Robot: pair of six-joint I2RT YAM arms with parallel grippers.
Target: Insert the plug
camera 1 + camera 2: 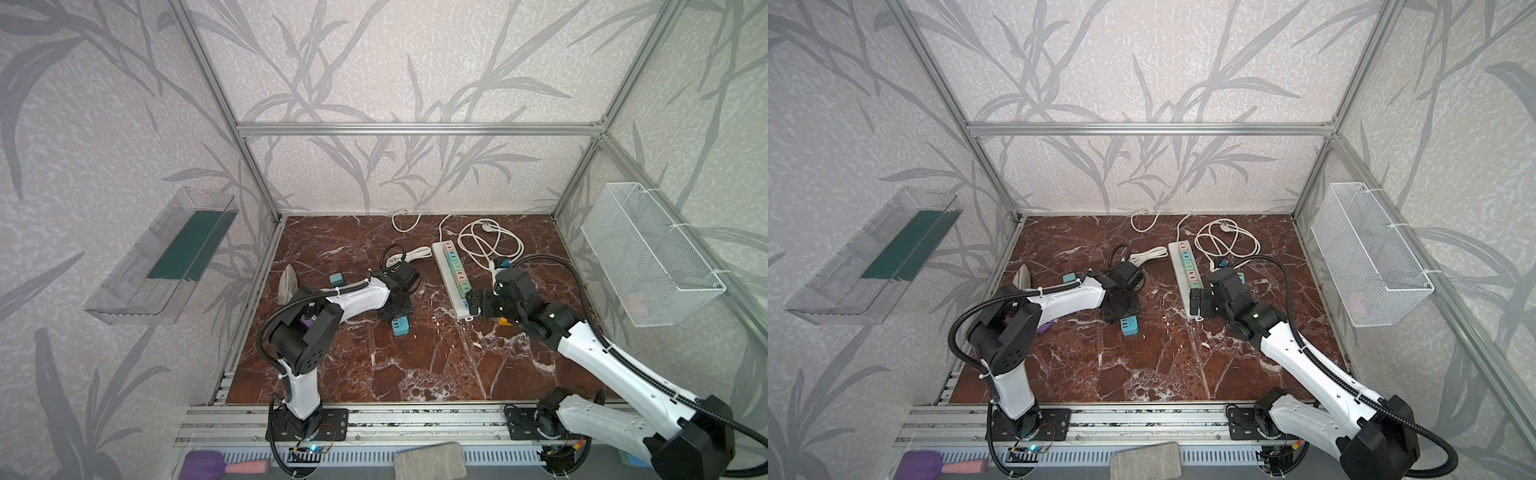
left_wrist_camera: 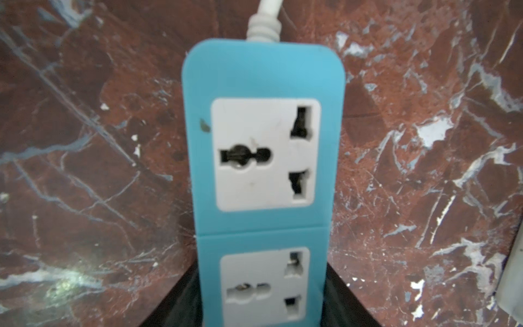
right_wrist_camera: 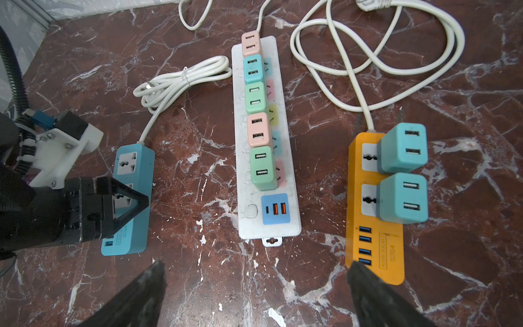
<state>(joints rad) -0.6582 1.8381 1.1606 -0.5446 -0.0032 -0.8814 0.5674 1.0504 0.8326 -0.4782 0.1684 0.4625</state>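
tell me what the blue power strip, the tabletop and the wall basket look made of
Blue power strip: moulded plastic, matte, with smooth rounded corners and white socket inserts. Tabletop: red-brown marble look with white veins, slightly glossy; could be printed laminate. Wall basket: fine white wire mesh, probably coated metal.

The table (image 3: pixel 198 127) is red-brown marble veined in white. A sky-blue power strip (image 2: pixel 263 76) carries white socket faces. A white power strip (image 3: pixel 252 229) holds a row of chargers (image 3: pixel 256 97) in pink, teal, mint, pink and mint, plus a blue USB block (image 3: pixel 276 209) with orange ports. An orange power strip (image 3: pixel 387 254) bears two teal chargers (image 3: pixel 403 148). The cables (image 3: pixel 184 80) are off-white. The walls (image 1: pixel 374 62) show grey leaves on pale ground. A small patch (image 1: pixel 307 321) under the left arm looks purple, though it is half hidden.
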